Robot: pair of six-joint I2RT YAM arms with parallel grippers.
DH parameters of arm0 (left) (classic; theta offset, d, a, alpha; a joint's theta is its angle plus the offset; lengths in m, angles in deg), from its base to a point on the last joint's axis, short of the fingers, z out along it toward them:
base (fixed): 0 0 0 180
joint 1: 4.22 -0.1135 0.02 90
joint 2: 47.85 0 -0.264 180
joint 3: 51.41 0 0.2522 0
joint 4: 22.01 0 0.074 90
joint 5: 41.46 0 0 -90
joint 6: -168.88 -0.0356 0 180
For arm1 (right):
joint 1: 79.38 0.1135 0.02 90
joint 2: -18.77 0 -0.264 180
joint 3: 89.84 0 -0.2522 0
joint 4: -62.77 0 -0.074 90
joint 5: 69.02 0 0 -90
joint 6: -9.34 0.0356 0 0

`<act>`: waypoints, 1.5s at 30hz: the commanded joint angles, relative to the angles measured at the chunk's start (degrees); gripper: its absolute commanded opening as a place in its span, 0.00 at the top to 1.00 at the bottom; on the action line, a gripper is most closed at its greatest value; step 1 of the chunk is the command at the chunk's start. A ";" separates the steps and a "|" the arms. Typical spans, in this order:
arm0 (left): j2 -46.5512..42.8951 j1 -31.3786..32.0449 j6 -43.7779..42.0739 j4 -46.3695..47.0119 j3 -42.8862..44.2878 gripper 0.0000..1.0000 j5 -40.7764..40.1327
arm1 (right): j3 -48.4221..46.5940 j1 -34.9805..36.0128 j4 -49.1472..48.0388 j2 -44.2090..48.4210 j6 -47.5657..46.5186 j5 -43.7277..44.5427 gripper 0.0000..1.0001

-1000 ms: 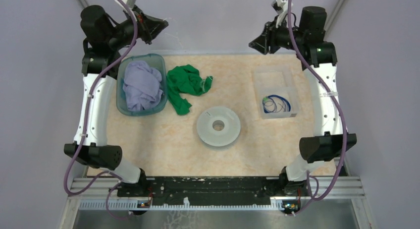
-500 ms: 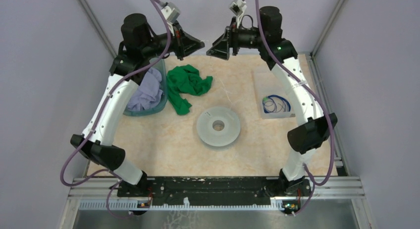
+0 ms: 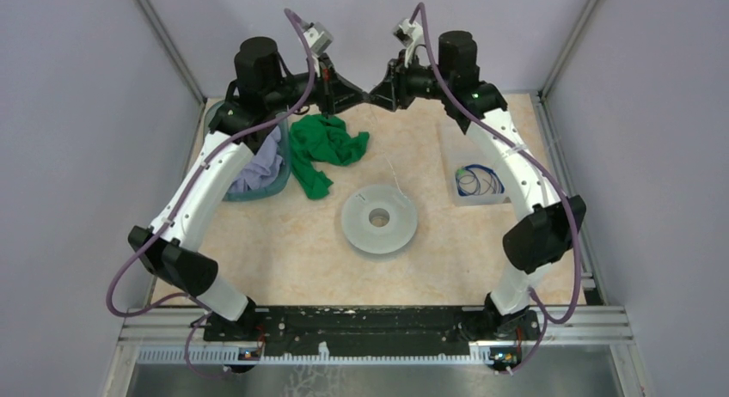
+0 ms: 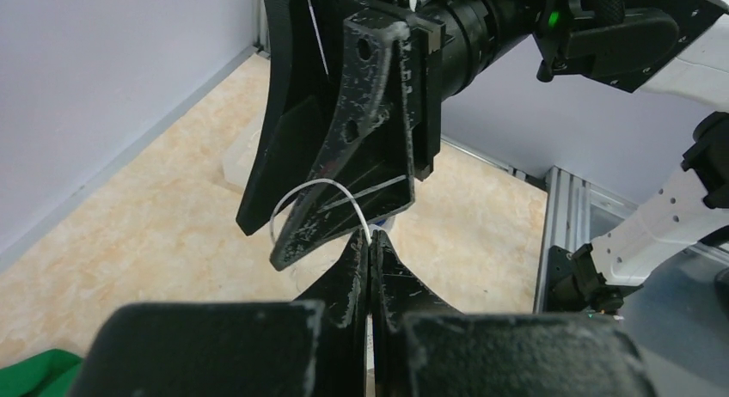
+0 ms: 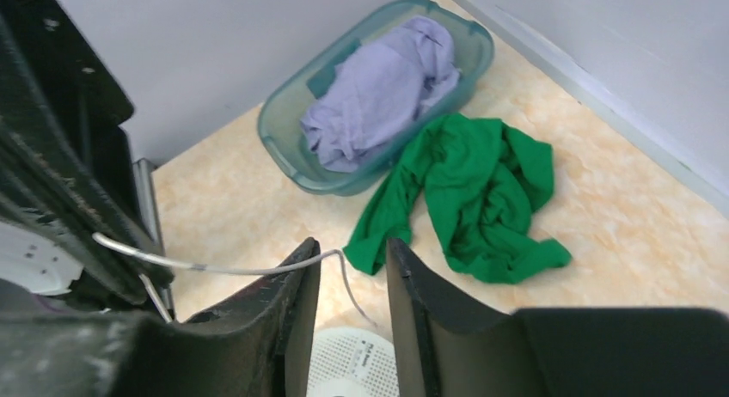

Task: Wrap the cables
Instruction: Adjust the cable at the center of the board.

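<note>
Left arm (image 3: 202,178) and right arm (image 3: 513,162) are raised and bent inward, with the wrists roughly level. The grippers face each other tip to tip, almost touching. Left gripper (image 4: 370,255): jaws closed, apparently pinching a hair-thin cable (image 4: 322,184) at the tips. Right gripper (image 5: 352,251): jaws parted by a narrow gap

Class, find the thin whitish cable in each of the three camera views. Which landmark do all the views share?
Top external: whitish cable, a faint thread from where left gripper and right gripper meet, toward the spool.
Left wrist: small loop at centre, pinched by the left gripper.
Right wrist: line from the left edge to the right gripper.
Shared landmark: green cloth.
</note>
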 commanded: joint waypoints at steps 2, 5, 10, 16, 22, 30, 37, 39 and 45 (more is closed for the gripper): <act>-1.62 0.55 2.76 3.17 -2.16 1.00 4.14 | 1.82 0.34 -2.14 7.08 -4.97 8.13 0.75; -2.24 0.51 2.51 3.57 -3.43 1.00 3.87 | 2.69 0.31 -1.41 8.80 -7.18 11.69 0.92; -2.90 0.40 2.12 4.05 -5.00 1.00 3.54 | 3.79 0.28 0.25 12.10 -11.58 17.02 1.00; -2.68 0.40 3.27 4.59 -5.00 1.00 5.37 | 6.85 0.30 2.97 15.61 -16.99 14.55 1.00; -2.60 0.39 6.07 6.29 -5.53 1.00 8.09 | 14.70 0.28 0.77 18.76 -18.03 6.10 0.65; -2.48 0.45 9.63 9.01 -6.75 1.00 11.49 | 19.72 0.33 -5.51 18.20 -12.39 -1.73 0.46; -2.57 0.52 10.30 10.01 -8.15 1.00 12.16 | 20.44 0.29 -8.46 17.40 -10.01 -3.56 0.54; -2.36 0.53 10.65 10.21 -8.32 1.00 12.59 | 20.15 0.30 -8.81 16.95 -9.20 -4.24 0.62; -2.50 0.42 10.40 10.99 -8.87 1.00 12.09 | 16.32 0.27 -5.23 16.88 -9.50 0.12 1.00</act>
